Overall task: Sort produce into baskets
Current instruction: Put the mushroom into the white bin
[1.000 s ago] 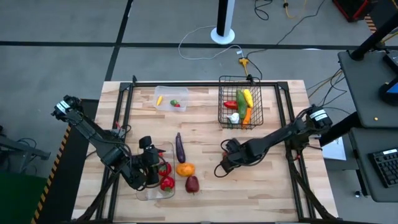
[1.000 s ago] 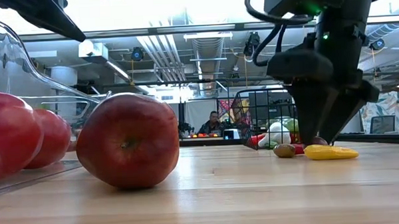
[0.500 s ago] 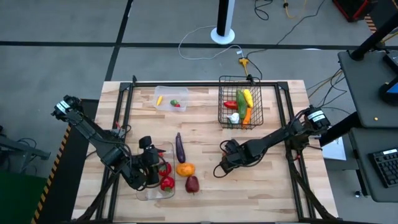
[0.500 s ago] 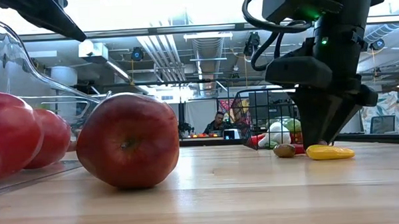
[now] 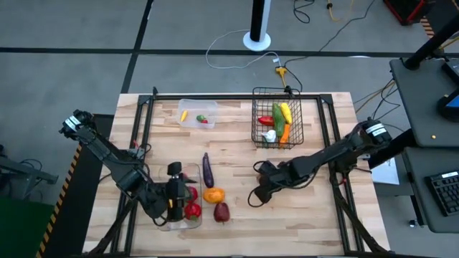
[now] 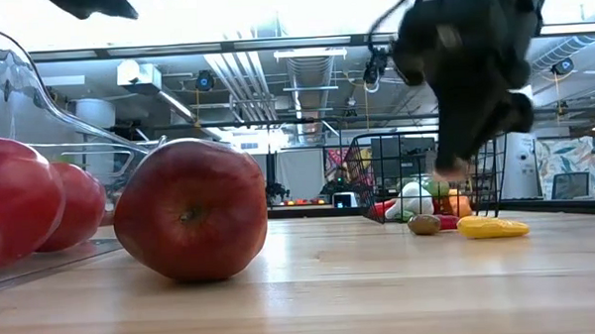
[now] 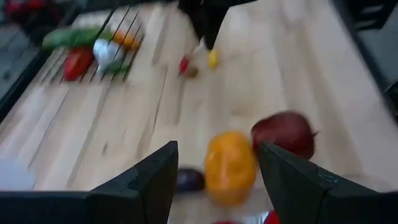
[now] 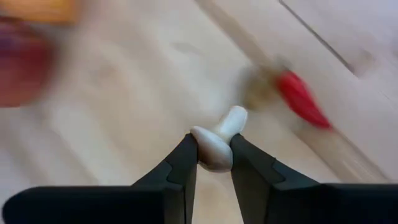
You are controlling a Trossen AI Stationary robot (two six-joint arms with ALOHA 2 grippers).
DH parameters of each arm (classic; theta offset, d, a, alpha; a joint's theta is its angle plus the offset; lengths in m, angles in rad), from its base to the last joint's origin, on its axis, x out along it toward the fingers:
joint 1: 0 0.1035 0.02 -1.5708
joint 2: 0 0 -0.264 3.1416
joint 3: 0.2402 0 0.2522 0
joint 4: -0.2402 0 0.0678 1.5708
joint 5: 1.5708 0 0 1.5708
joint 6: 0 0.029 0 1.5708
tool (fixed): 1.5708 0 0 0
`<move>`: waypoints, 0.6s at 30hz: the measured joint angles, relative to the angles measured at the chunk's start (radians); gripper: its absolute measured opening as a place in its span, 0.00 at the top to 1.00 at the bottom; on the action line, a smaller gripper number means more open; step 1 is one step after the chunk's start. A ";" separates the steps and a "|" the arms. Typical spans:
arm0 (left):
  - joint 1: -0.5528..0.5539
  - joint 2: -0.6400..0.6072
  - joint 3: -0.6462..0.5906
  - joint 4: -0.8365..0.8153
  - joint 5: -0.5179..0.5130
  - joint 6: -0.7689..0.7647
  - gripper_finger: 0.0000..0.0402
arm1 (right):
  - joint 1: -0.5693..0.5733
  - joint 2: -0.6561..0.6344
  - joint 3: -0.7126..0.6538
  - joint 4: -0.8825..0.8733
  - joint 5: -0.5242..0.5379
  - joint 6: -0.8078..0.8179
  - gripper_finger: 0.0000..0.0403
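**Produce sorting: right gripper clamped on a white mushroom-shaped piece**

Produce lies spread over the wooden table [image 5: 315,215] and in three containers. At the far edge, the black wire basket [image 5: 277,119] holds a red pepper [image 5: 265,120], a green cucumber [image 5: 277,117], a yellow piece [image 5: 286,112], an orange carrot [image 5: 285,133] and a white bulb [image 5: 270,135]. Left of it, the small clear tub [image 5: 197,113] holds a yellow piece [image 5: 184,115] and a small red-and-green one [image 5: 203,119]. Near the left front, the long clear tray [image 5: 179,223] holds red pieces [image 5: 192,210].

On the bare wood right of the tray lie a purple eggplant [image 5: 207,170], an orange-yellow pepper [image 5: 213,194] and a dark red apple-like fruit [image 5: 221,211], the last looming large in the low view. Farther right, near the right arm, a small red piece [image 8: 303,99] rests on the boards; a yellow piece [image 6: 493,227] and a brown one [image 6: 425,224] lie in front of the wire basket in the low view.

Right gripper [image 8: 214,147], at mid-table: fingers [image 8: 183,165] closed on a small white mushroom-shaped piece [image 8: 217,140], which sits between the tips. In the low view the gripper is off the table surface.

Left gripper [image 5: 174,195], over the long tray: fingers [image 7: 153,180] stand apart, nothing between them.
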 joint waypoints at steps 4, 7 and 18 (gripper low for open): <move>0.002 0.000 -0.023 0.156 0.001 0.135 0.49 | 0.020 -0.009 0.000 0.229 0.054 -0.195 0.82; 0.007 0.000 -0.055 0.288 0.011 0.227 0.49 | 0.034 0.004 0.000 0.472 0.059 -0.429 0.83; 0.036 0.000 -0.200 0.714 0.098 0.447 0.49 | 0.046 0.100 0.000 1.053 -0.011 -0.937 0.83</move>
